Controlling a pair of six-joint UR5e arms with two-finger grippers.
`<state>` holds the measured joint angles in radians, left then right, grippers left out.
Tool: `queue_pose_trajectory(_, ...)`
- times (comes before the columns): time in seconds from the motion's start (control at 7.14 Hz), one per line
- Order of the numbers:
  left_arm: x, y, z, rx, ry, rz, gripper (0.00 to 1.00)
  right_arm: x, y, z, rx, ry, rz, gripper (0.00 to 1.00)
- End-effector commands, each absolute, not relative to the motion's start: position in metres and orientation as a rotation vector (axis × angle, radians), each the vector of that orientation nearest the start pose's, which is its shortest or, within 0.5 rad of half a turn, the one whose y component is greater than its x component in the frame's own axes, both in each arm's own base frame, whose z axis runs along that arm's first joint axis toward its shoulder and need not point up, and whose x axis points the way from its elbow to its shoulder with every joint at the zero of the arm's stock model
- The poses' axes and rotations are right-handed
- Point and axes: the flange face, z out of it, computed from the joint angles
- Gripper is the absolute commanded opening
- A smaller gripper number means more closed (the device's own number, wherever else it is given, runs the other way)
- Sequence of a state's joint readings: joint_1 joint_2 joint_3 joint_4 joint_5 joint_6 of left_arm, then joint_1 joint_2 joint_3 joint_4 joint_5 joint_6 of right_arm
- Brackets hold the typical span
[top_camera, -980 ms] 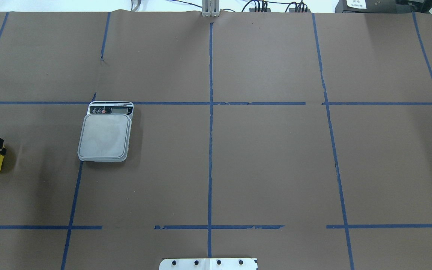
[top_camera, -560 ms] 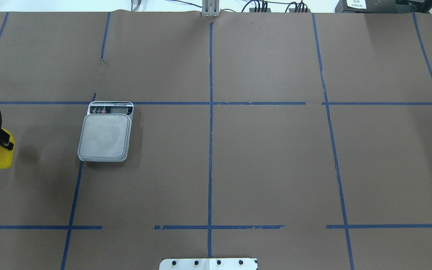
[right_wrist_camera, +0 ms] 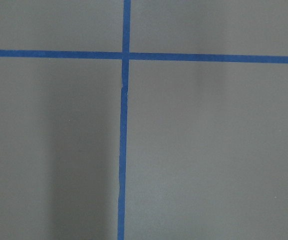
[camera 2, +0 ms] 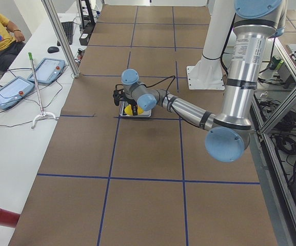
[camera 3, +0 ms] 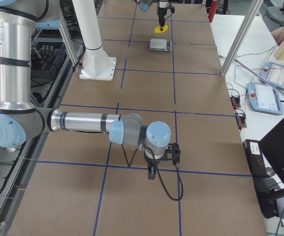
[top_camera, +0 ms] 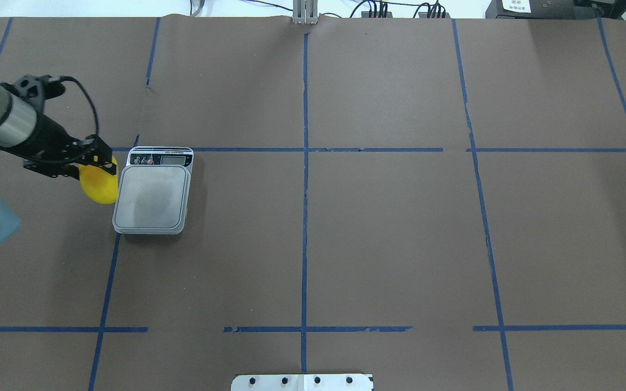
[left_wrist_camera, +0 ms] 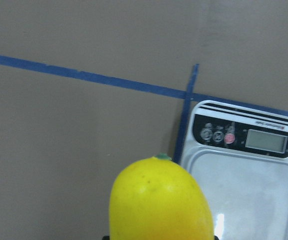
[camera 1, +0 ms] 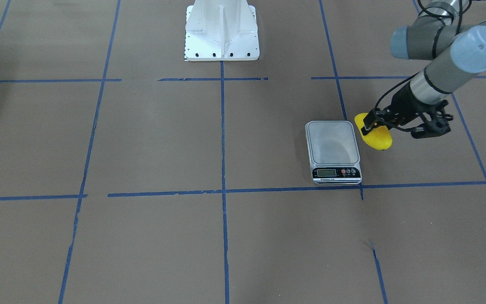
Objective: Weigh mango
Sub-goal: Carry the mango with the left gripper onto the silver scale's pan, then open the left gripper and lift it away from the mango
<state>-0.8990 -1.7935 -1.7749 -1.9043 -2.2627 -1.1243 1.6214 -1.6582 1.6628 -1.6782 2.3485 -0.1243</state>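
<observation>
Mango (left_wrist_camera: pixel 161 200), green-tipped (wrist view only)

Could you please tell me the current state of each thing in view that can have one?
mango: held in the air at the scale's edge, not yet on the platform.
scale: platform bare; display too small to read.
left gripper: jaws shut on the mango.
right gripper: over bare table, far from the scale; whether it is open or shut cannot be told.
</observation>
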Motion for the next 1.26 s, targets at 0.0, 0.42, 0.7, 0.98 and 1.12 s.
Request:
queue_pose_trajectory(0.0,0.373,-0.499,0.388,-0.064,0.929,-0.131,0.00,0.086,-0.442,0.666,-0.031,-0.783,-0.029,1.00)
queue_pose_trajectory(0.42,0.384,-0.497,0.386,-0.074,0.928,-0.119,0.99,0.086,-0.443,0.665,-0.029,-0.783,-0.030,1.00)
queue_pose_trajectory(0.7,0.358,-0.497,0.374,-0.037,0.945,-0.119,1.00,0.086,-0.442,0.666,-0.031,-0.783,-0.029,1.00)
queue_pose_trajectory(0.98,0.238,-0.535,0.360,0.078,0.850,-0.086,1.00,0.086,-0.443,0.665,-0.029,-0.783,-0.030,1.00)
queue_pose_trajectory(1.12,0.171,-0.541,0.379,0.111,0.783,-0.037,1.00,0.086,-0.443,0.665,-0.029,-0.783,-0.030,1.00)
